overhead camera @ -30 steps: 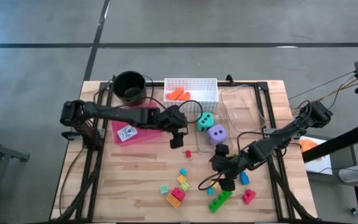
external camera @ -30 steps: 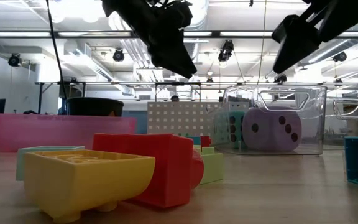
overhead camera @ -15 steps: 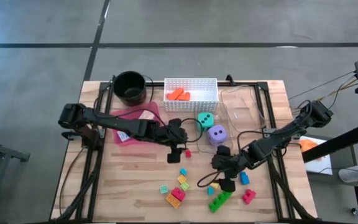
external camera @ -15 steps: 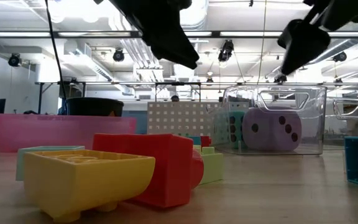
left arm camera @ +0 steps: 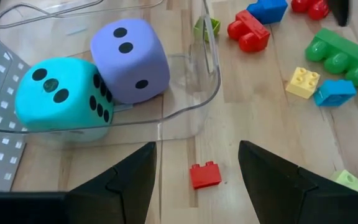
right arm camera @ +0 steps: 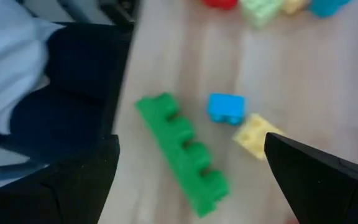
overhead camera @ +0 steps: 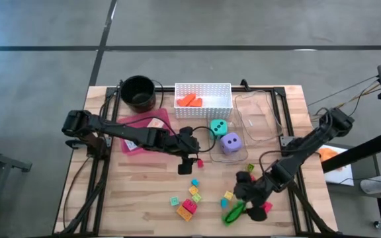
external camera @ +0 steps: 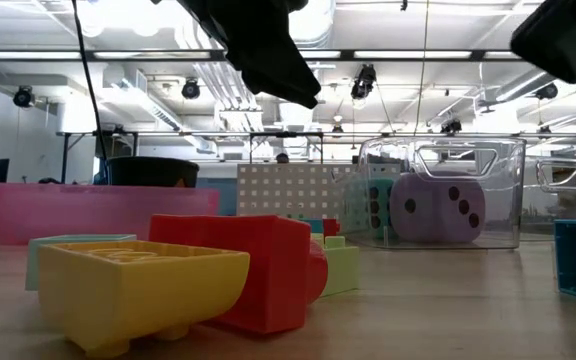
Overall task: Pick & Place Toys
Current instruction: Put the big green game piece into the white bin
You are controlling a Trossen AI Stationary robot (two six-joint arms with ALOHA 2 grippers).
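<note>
Fingers, left gripper (left arm camera: 196, 163): spread about halfway, holding nothing; your small red block (left arm camera: 205, 175) lies on the wood in the gap between the two tips, touching neither.
Fingers, right gripper (right arm camera: 191, 163): also spread apart, empty; long green block (right arm camera: 181, 153) sits between them, with a small blue block (right arm camera: 225, 107) and a yellow block (right arm camera: 256, 135) just beyond it.
Left gripper position: mid-table in the high view, just beside the teal die (overhead camera: 218, 127).
Right gripper position: near edge of the table, right side, over the green block (overhead camera: 233, 213).
Red block look: tiny, two studs, lying flat, bright red.
Green block look: long, a row of studs, lying at an angle to the fingers.
Dice: teal die (left arm camera: 61, 93) and purple die (left arm camera: 130, 59) touch each other, black dots, behind the wall of a clear bin (left arm camera: 207, 74) in your left wrist view.
Other blocks: loose cluster (overhead camera: 189, 198) on the wood near the front edge.
</note>
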